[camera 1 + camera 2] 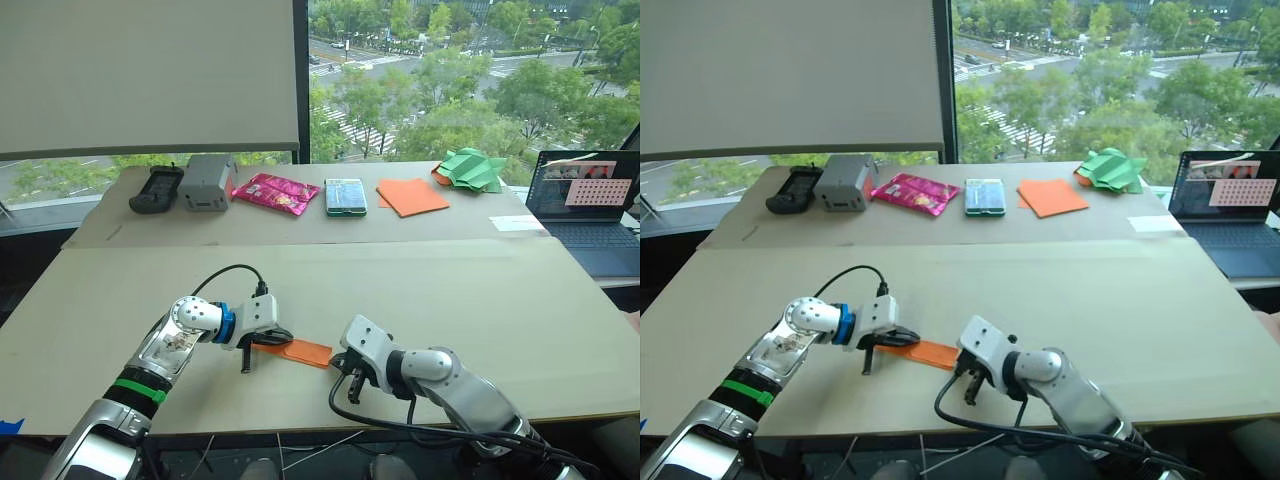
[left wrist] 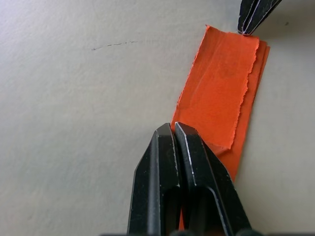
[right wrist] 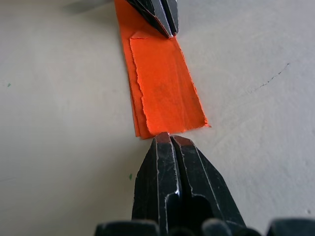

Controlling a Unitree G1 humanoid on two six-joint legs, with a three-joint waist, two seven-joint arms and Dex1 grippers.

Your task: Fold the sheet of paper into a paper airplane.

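paper airplane (image 2: pixel 221 93): a narrow folded orange strip with layered, ragged-edged flaps, lying flat on the near table (image 1: pixel 420 290) close to its front edge, between the two grippers
left gripper (image 2: pixel 173 129): fingers pressed together, tips down near the middle of the strip; whether paper is pinched between them I cannot tell
right gripper (image 3: pixel 170 139): fingers closed against each other, tips just at one end of the strip, touching its edge
far table (image 1: pixel 300 225): a black handset (image 1: pixel 156 189), a grey box (image 1: pixel 207 182), a pink packet (image 1: pixel 275 193), a green-edged pack (image 1: pixel 345 196), a stack of orange sheets (image 1: pixel 412 196) and crumpled green paper (image 1: pixel 470 169), all in a row and well apart from the strip
laptop (image 1: pixel 590 205): open, on the robot's right beyond the near table
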